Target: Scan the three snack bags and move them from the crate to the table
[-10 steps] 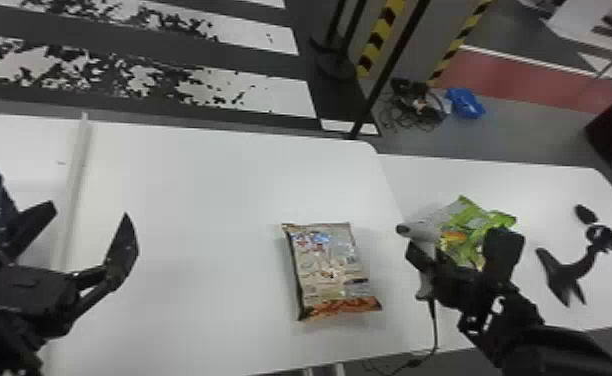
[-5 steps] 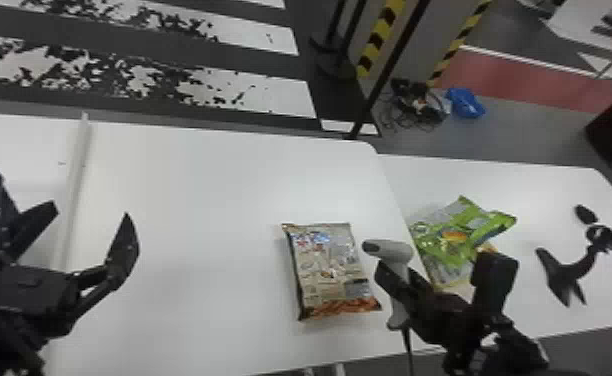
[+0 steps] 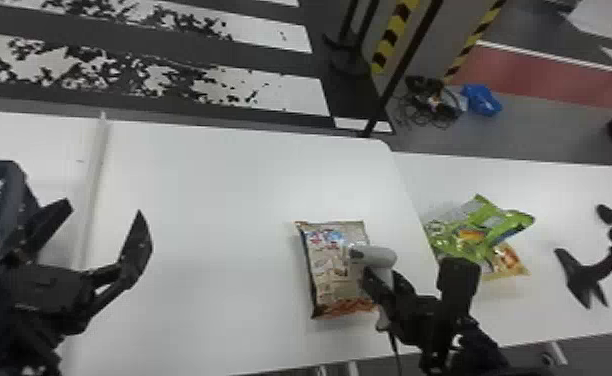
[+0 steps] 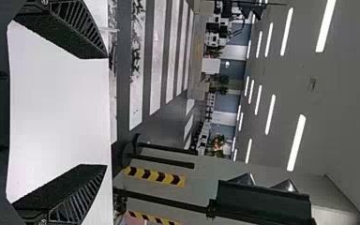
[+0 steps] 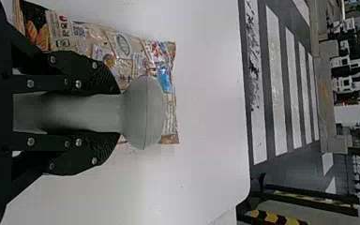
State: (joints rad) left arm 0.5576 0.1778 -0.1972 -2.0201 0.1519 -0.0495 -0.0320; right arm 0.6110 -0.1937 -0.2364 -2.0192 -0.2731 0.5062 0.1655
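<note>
Currently, right end effector [image 3: 389, 285] grips smooth grey plastic scanner [image 3: 377, 256]; left end effector [image 3: 104, 207] open. Crinkled beige snack bag [image 3: 327, 270] lies on flat white surface [image 3: 205, 225], glossy green bag [image 3: 495, 222] on adjoining tabletop [image 3: 560, 187]; striped floor [image 3: 290, 90] beyond.

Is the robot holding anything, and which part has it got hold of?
Yes: the right gripper holds the grey handheld scanner by its handle, just below the head. The left gripper is open and empty.

A beige rectangular plastic bag [image 3: 327, 280] lies on the white flat table [image 3: 210, 225], between the dark boxy plastic crate [image 3: 17, 185], left, and the green crumpled plastic bag [image 3: 492, 220], right.
</note>
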